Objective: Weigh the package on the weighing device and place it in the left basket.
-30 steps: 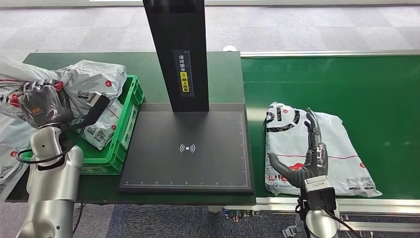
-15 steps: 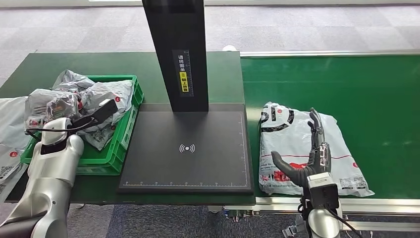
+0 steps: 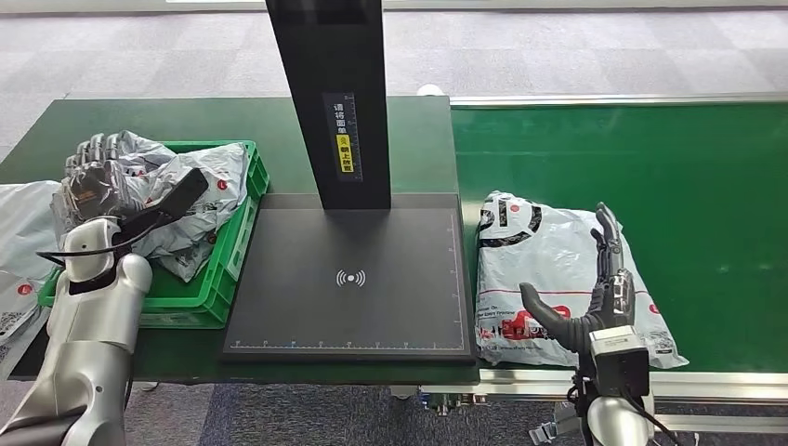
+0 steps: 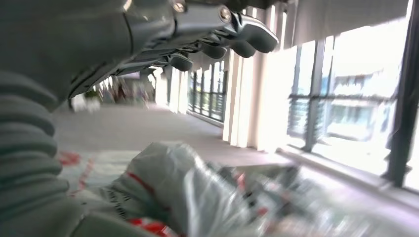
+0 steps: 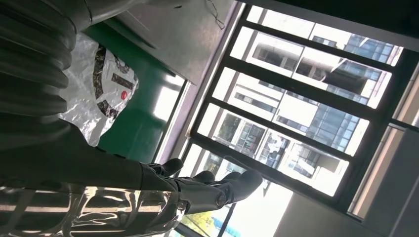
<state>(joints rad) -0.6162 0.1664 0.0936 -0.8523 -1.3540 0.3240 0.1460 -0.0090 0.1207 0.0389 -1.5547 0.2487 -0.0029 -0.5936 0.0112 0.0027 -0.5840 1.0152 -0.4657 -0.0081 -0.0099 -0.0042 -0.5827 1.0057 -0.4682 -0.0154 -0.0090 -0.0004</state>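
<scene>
Hovering with fingers spread and empty, right hand (image 3: 595, 302) sits over the package (image 3: 548, 269) lying flat on the green conveyor (image 3: 706, 186) beside the weighing device (image 3: 348, 279); soft, slick poly bag, looks light, so grab bunched film near an edge.

In your head view, grey carpet (image 3: 576, 51) with a faint tile pattern runs across the top of the frame, and a darker bluish strip of it shows along the bottom edge. A dark green table top (image 3: 186, 116) fills the upper left and middle. You have the green conveyor belt (image 3: 706, 167) on the right, edged with silver rails (image 3: 613, 98). In your right wrist view, large dark-framed windows (image 5: 306, 94) take the centre and right, with bright daylight and office buildings beyond. Your left wrist view shows tall windows (image 4: 346, 98) on the right, pale columns between them, and a long lit floor.
</scene>
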